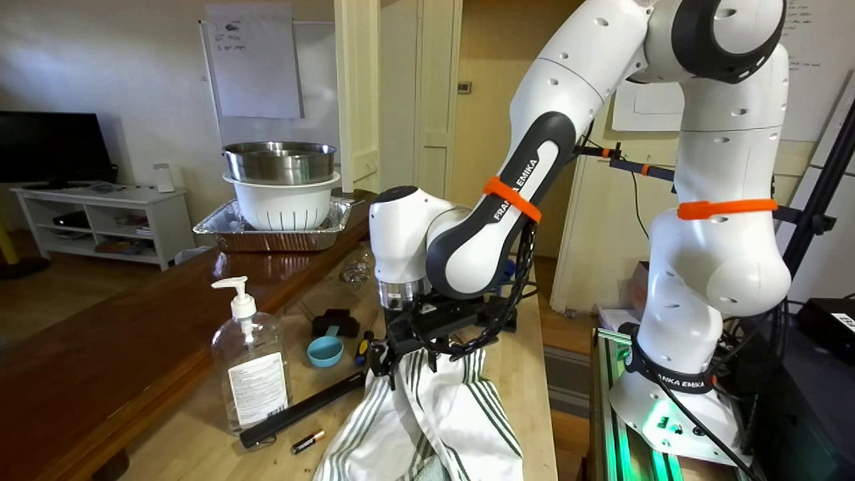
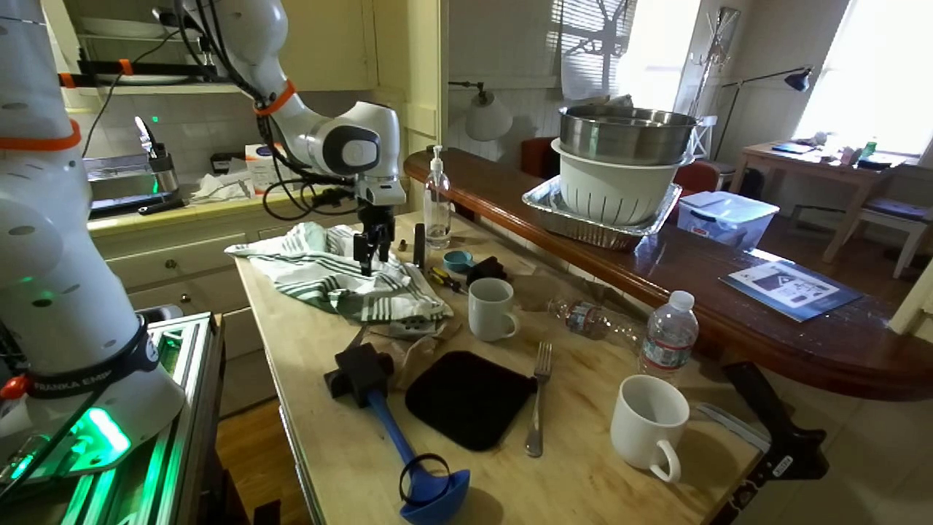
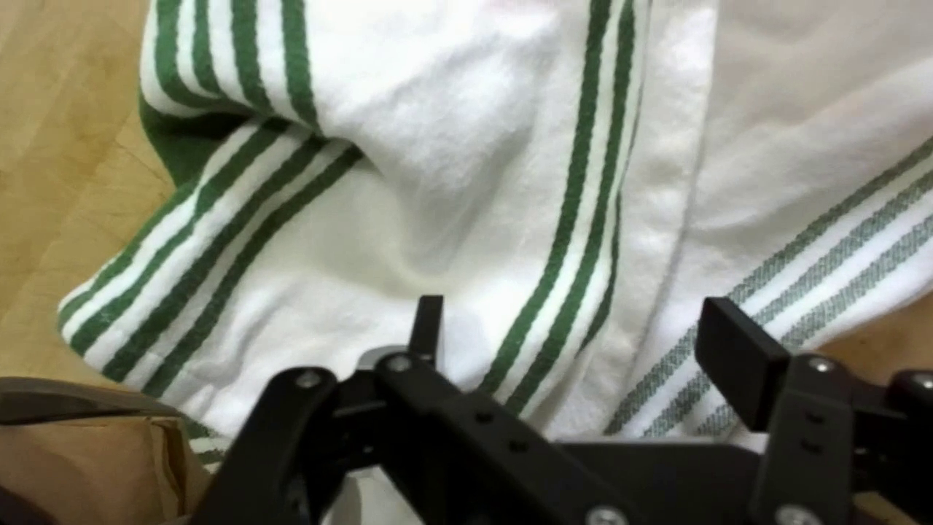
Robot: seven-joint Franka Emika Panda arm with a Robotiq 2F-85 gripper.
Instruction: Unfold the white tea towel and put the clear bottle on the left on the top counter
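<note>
The white tea towel point(image 1: 437, 431) with dark green stripes lies crumpled and partly folded on the tan wooden surface; it also shows in an exterior view point(image 2: 342, 286) and the wrist view point(image 3: 466, 182). My gripper point(image 1: 413, 375) points down at the towel; it shows in an exterior view point(image 2: 374, 262). In the wrist view the gripper point(image 3: 579, 350) is open, fingers wide apart, with only towel below; contact cannot be told. The clear bottle point(image 1: 257, 374) with white pump stands upright on the tan surface beside the dark top counter point(image 1: 107, 381); both exterior views show the bottle point(image 2: 436, 211) and counter point(image 2: 700, 299).
A foil tray point(image 2: 543, 211) holding a white colander and steel bowl stands on the top counter. A black bar point(image 1: 304, 409), battery point(image 1: 308, 441) and blue scoop point(image 1: 325, 351) lie near the bottle. A white mug point(image 2: 490, 310) and blue-handled mallet point(image 2: 393, 426) are near the towel.
</note>
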